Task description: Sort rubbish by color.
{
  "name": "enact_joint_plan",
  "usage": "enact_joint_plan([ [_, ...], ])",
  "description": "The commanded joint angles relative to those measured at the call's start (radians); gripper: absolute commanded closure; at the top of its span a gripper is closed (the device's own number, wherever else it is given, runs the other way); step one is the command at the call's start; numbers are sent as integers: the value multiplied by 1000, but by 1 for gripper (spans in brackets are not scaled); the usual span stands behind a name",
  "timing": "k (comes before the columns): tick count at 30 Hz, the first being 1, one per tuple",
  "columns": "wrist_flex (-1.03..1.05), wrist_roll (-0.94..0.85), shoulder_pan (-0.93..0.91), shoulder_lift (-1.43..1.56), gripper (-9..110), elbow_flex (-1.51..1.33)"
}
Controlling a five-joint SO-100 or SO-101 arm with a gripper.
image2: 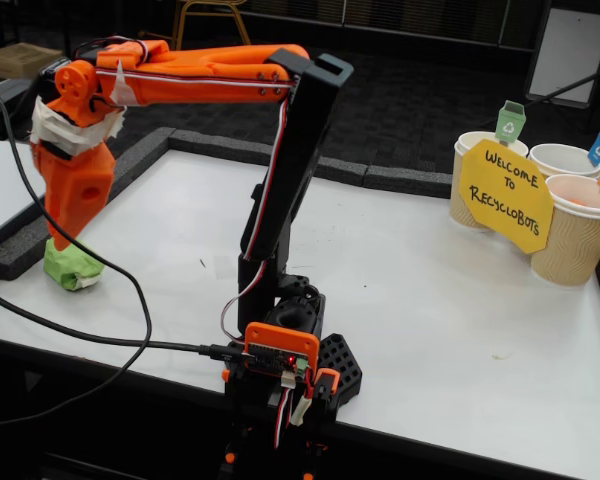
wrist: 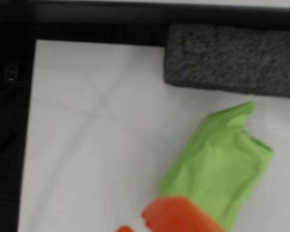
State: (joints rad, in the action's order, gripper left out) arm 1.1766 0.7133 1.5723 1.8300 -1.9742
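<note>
The end effector [image2: 72, 240] sits on the green wad [image2: 72, 268]; its opening cannot be told. Next comes opening, then closing on it.

Wrist view soft and blurred; fixed view evenly lit, sharp.

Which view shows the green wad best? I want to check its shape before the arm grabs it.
The wrist view: the green wad fills much of the frame, creases visible despite some blur, with an orange gripper part overlapping its lower edge. In the fixed view the green wad is small at the table's left edge, its top hidden by the gripper.
</note>
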Motion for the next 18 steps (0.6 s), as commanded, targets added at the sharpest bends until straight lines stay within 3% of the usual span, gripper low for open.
enact_joint_plan([
  [1, -17, 198, -31, 26, 100, 124],
  [8, -183, 477, -97, 25, 100, 140],
  [18, -227, 489, 23, 23, 97, 103],
])
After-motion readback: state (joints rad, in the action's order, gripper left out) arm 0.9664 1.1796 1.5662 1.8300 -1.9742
